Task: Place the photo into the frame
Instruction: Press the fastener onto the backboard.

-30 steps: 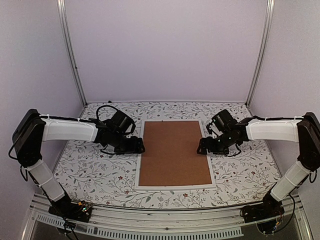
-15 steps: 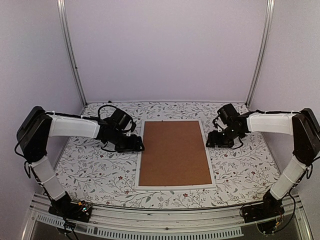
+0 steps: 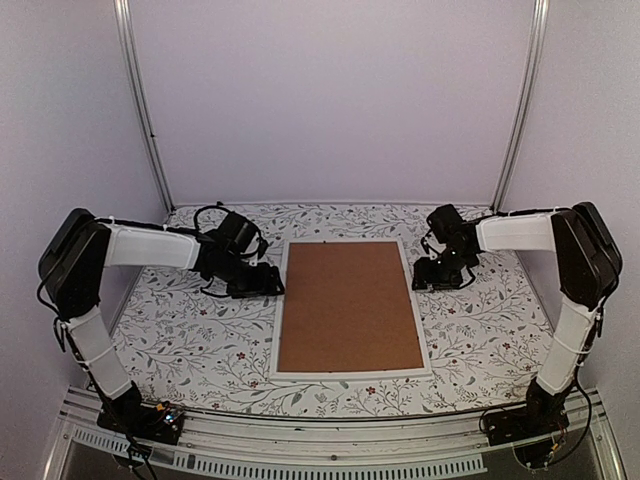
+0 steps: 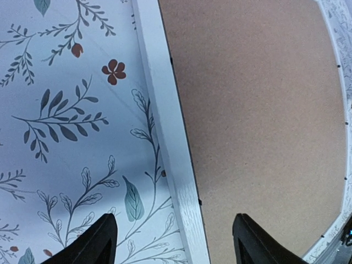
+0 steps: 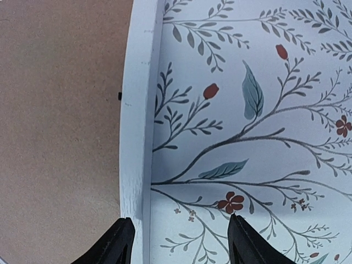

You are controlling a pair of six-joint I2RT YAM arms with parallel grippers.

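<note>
The frame lies flat mid-table, its narrow white border around a brown backing board. The photo is hidden. My left gripper is open and empty, low at the frame's left edge near the far end. In the left wrist view its jaws straddle the white border, with the board to the right. My right gripper is open and empty at the frame's right edge. In the right wrist view the border runs by the left fingertip, with the board beyond.
The table has a floral-patterned cloth. Pale walls and metal posts close in the back and sides. The table's front rail runs along the near edge.
The right gripper has pulled back from the frame's right edge and moved toward the far end. The left gripper has shifted slightly farther along the left edge. The frame has not moved.
</note>
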